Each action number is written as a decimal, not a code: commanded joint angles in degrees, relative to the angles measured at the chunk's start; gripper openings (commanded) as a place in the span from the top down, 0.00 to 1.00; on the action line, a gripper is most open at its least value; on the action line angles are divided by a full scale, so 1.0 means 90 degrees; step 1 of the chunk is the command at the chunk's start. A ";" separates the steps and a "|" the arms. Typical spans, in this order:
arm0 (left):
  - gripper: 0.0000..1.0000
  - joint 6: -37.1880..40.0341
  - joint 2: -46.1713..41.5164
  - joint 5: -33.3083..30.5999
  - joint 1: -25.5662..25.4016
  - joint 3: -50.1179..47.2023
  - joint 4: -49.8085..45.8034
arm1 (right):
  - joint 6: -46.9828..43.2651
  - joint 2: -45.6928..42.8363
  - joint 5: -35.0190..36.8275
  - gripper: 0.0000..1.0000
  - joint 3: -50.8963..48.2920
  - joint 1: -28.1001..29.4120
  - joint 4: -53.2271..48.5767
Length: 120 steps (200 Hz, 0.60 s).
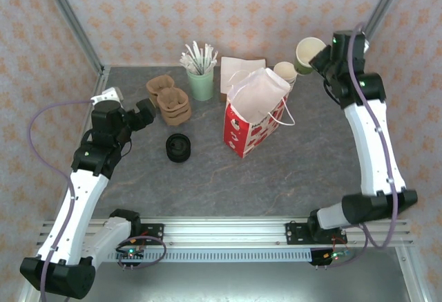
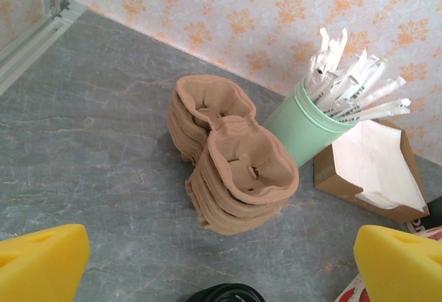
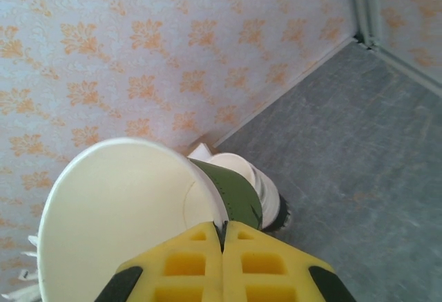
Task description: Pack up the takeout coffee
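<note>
My right gripper [image 3: 222, 236] is clamped shut on the thin rim of the paper cup [image 3: 117, 205], cream inside, dark green outside, lidless, tilted and apparently lifted at back right just beside the spare cup stack [image 3: 235, 166]; my left gripper [image 2: 221, 250] hangs wide open and empty, facing the moulded pulp carriers [image 2: 238, 171]. I'd worry a rim-only pinch on smooth soft paper slips or creases, and the floppy red-and-white bag [image 1: 254, 108] with its crumpled mouth tips if bumped.

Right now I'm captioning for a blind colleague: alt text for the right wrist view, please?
The right gripper pinches the rim of a paper cup, cream inside, dark green outside. Behind it, more cups stand on the grey table.
</note>
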 commanded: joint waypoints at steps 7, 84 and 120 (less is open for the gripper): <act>0.01 0.0106 0.0192 0.0184 -0.0167 0.0091 -0.0478 | -0.0281 -0.1129 0.0340 1.00 -0.0926 0.0035 -0.0778; 0.02 -0.0303 0.0871 0.0507 -0.0718 -0.0764 -0.0315 | 0.0067 -0.3830 -0.1594 1.00 -0.4657 0.0344 -0.0939; 0.03 -0.0077 0.1210 0.0507 -0.0720 -0.0995 -0.0445 | 0.0793 -0.4331 -0.0952 1.00 -0.5906 0.2179 -0.0362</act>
